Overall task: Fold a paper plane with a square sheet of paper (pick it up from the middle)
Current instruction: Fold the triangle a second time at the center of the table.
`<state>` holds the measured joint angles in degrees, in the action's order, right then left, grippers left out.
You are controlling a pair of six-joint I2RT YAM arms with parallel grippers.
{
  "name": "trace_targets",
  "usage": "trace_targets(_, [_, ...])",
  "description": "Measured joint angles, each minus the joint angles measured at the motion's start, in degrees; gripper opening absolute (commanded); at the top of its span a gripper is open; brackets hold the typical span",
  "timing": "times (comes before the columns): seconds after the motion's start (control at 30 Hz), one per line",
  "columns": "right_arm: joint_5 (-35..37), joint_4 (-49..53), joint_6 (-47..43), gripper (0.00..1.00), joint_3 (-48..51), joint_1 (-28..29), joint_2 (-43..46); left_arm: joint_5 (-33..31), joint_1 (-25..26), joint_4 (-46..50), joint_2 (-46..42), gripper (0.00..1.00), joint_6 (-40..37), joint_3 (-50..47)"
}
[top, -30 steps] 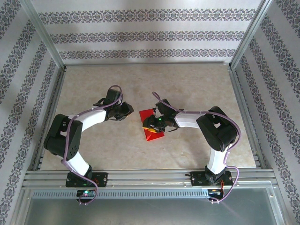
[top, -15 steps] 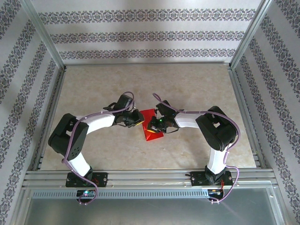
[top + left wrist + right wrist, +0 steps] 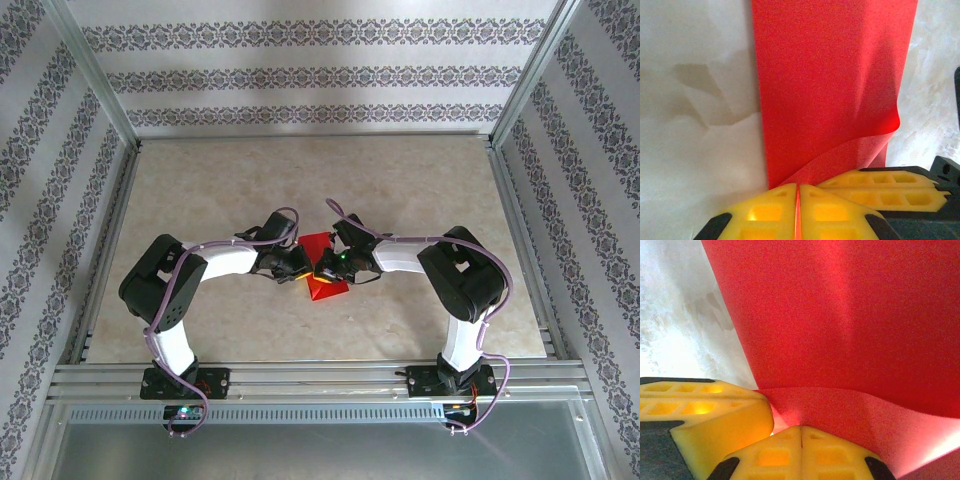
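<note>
Paper (image 3: pixel 830 90), thin red, curls, pinched by left hand (image 3: pixel 798 197) and right hand (image 3: pixel 801 437).

Overhead, I see a beige marbled table (image 3: pixel 300 170) framed by metal rails, with patterned wallpaper (image 3: pixel 320 75) behind it. My two white arms are bolted at the near edge, at 7 and 5 o'clock, and bend inward to meet near the table's centre. There lies the square sheet of paper (image 3: pixel 328 289), bright red. My left gripper (image 3: pixel 297 266) sits at the sheet's 9 o'clock edge. My right gripper (image 3: pixel 326 266) is over its middle, just beside the left. Purple cables run along both arms.
</note>
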<state>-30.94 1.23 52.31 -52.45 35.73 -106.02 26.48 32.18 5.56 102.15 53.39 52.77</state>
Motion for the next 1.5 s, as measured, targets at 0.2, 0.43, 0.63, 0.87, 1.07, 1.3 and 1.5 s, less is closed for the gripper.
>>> trace_targets(0.2, [-0.22, -0.22, 0.11, 0.05, 0.02, -0.13, 0.04, -0.66, 0.04, 0.66, 1.22, 0.06, -0.04, 0.85])
trace_targets(0.43, [-0.63, -0.52, 0.0, 0.06, 1.33, -1.79, 3.41, -1.07, 0.09, 1.84, 1.53, 0.05, -0.26, 1.73])
trace_targets(0.63, [-0.37, -0.59, -2.01, 0.05, 1.22, -3.65, 6.82, -1.44, 0.09, 3.17, 1.7, 0.04, -0.74, 2.47])
trace_targets(0.87, [-0.11, -0.04, -3.45, 0.05, 1.18, -3.72, 4.26, -1.51, 0.09, 4.48, 2.08, 0.04, -1.31, 3.37])
trace_targets(1.07, [1.05, 0.72, -3.98, 0.05, 1.2, -4.28, 2.05, -1.6, 0.09, 6.12, 2.56, 0.04, -2.03, 4.42])
trace_targets(1.3, [0.5, -2.01, -4.11, 0.05, 3.06, -6.6, 1.95, -1.73, 0.11, 7.58, 3.52, 0.03, -2.67, 5.88])
trace_targets(1.5, [2.14, -2.12, -4.13, 0.05, 5.49, -10.95, 4.61, -1.92, 0.11, 8.68, 4.0, 0.02, -4.28, 6.86])
